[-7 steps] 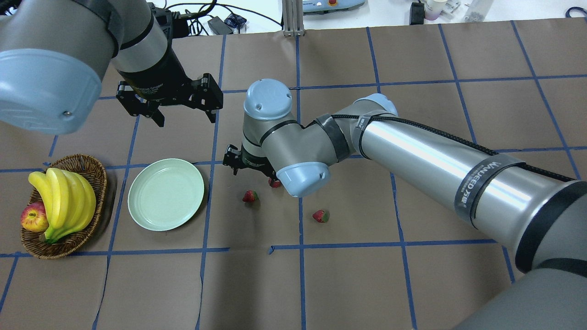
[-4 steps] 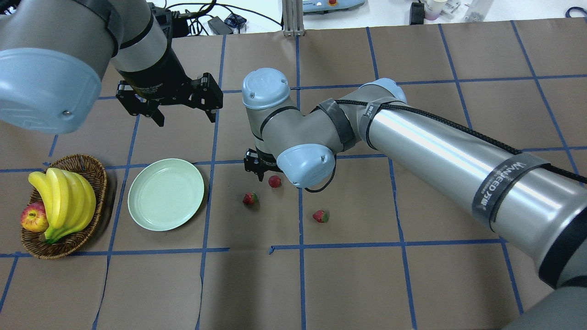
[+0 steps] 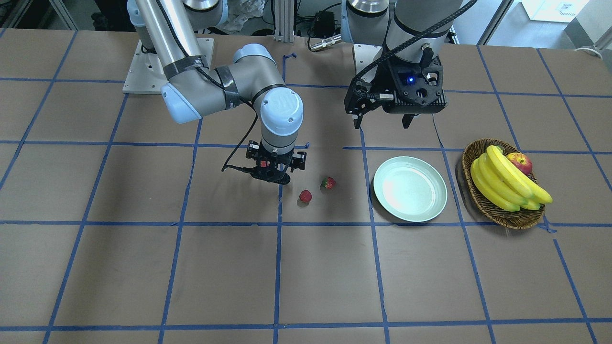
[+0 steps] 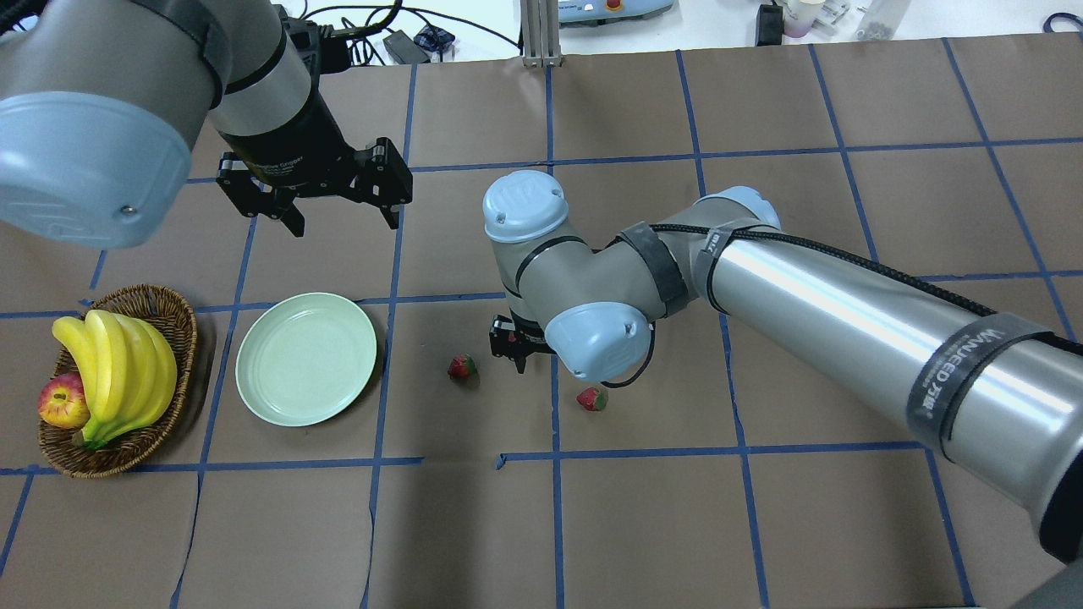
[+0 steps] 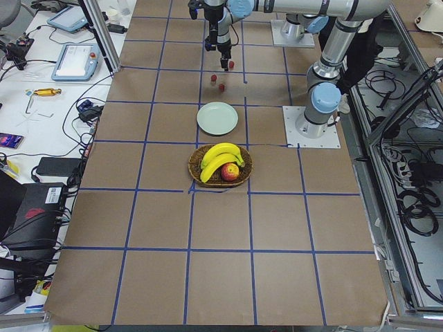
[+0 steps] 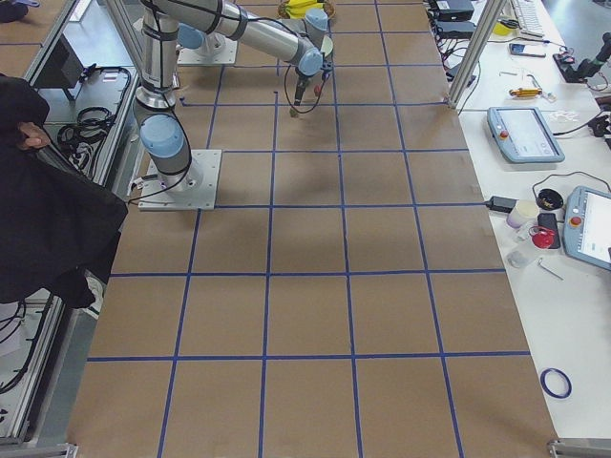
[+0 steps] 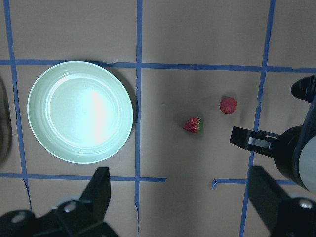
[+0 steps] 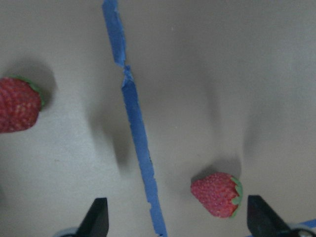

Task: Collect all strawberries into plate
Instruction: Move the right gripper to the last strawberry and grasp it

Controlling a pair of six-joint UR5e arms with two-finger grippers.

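Observation:
The mint-green plate [image 4: 306,359] lies empty left of centre and also shows in the front view [image 3: 410,188]. Three strawberries lie on the paper to its right. One [image 4: 461,366] is nearest the plate, one [image 4: 592,398] is farthest, and the middle one [image 3: 305,196] is hidden under my right wrist in the overhead view. My right gripper [image 3: 273,173] hovers open above them. Its wrist view shows one berry [image 8: 217,194] below, near one finger, and another [image 8: 19,103] off to the side. My left gripper [image 4: 344,222] hangs open and empty beyond the plate.
A brown wicker basket [image 4: 173,309] with bananas [image 4: 118,372] and an apple [image 4: 63,402] stands left of the plate, close to its rim. Blue tape lines divide the brown paper into squares. The right forearm stretches low across the right half of the table.
My right gripper has moved right and toward the robot, away from the plate side, and now covers the middle strawberry in the overhead view. The left arm and the berries have not moved.

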